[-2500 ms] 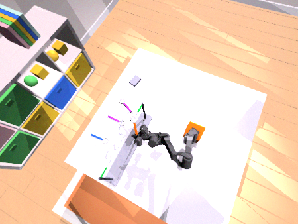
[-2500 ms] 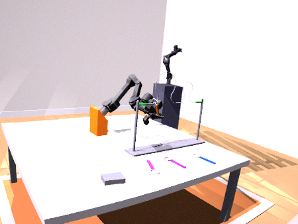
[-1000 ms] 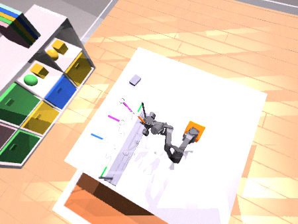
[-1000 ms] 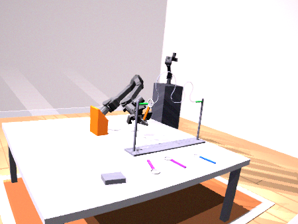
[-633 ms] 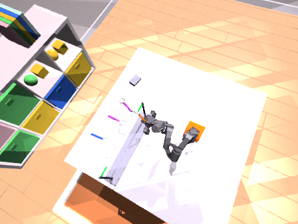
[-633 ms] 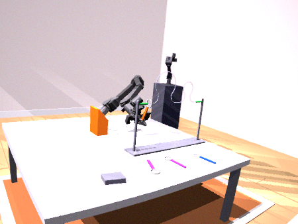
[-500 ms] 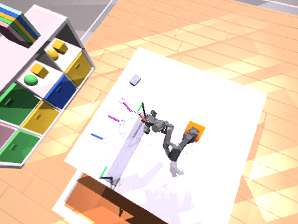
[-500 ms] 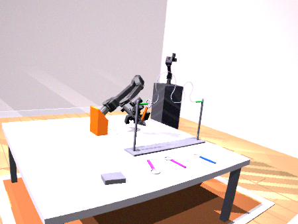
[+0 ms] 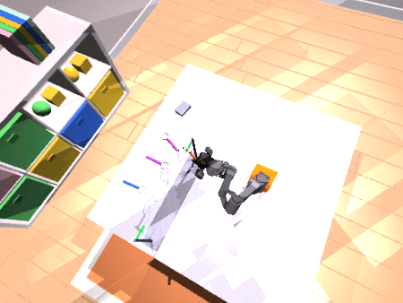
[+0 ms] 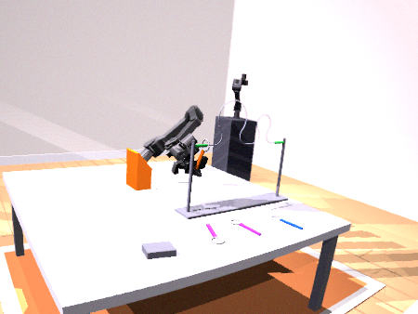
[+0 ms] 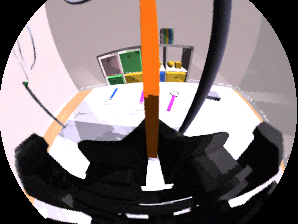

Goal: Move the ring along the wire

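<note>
My gripper (image 9: pixel 196 160) (image 10: pixel 199 167) (image 11: pixel 150 117) is shut on the orange handle (image 9: pixel 192 155) (image 10: pixel 201 159) (image 11: pixel 150 60), which stands up from the fingers. The ring (image 10: pixel 206 139) is at the inner end of the green part (image 9: pixel 189 145) (image 10: pixel 200 146) beside one post (image 9: pixel 194 148) (image 10: pixel 189 181) (image 11: pixel 215 60). The wire appears to pass through it; its exact contact is too small to tell. The ring is outside the wrist view. The other green part (image 9: pixel 141 232) (image 10: pixel 279 142) (image 11: pixel 25 83) is by the other post (image 9: pixel 144 240) (image 10: pixel 280 169) (image 11: pixel 44 104).
The curved grey wire (image 10: pixel 246 122) spans between the posts over the base (image 10: pixel 232 206). Two magenta wands (image 9: pixel 155 160) (image 10: pixel 250 228) and a blue wand (image 9: pixel 131 184) (image 10: pixel 292 224) lie beyond the base. A grey block (image 9: pixel 183 108) (image 10: pixel 159 250) lies on the table.
</note>
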`<move>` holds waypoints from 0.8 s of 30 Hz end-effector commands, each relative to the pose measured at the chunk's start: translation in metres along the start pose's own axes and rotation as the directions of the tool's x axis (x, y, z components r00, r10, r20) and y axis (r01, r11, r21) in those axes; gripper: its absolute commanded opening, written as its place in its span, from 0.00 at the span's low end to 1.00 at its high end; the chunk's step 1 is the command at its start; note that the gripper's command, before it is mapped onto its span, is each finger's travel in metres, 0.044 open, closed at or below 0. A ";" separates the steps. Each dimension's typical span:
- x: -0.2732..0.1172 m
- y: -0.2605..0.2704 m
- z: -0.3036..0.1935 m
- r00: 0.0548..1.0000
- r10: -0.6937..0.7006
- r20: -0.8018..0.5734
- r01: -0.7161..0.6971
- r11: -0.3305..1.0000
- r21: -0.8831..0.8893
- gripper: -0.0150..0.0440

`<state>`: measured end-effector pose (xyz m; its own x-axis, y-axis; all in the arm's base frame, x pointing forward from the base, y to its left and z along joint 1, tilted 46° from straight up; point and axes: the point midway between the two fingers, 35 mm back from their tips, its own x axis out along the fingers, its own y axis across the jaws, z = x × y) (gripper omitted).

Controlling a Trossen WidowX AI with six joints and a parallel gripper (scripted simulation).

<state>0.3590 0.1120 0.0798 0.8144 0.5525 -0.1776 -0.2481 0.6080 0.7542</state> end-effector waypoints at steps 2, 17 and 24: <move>-0.001 -0.007 -0.002 1.000 -0.002 -0.005 0.002 1.000 -0.003 0.00; 0.005 -0.009 -0.016 1.000 -0.002 -0.005 0.002 1.000 -0.002 0.00; 0.005 -0.009 -0.016 1.000 -0.002 -0.005 0.002 1.000 -0.002 0.00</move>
<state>0.3567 0.1192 0.0642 0.8089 0.5605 -0.1776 -0.2574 0.6091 0.7501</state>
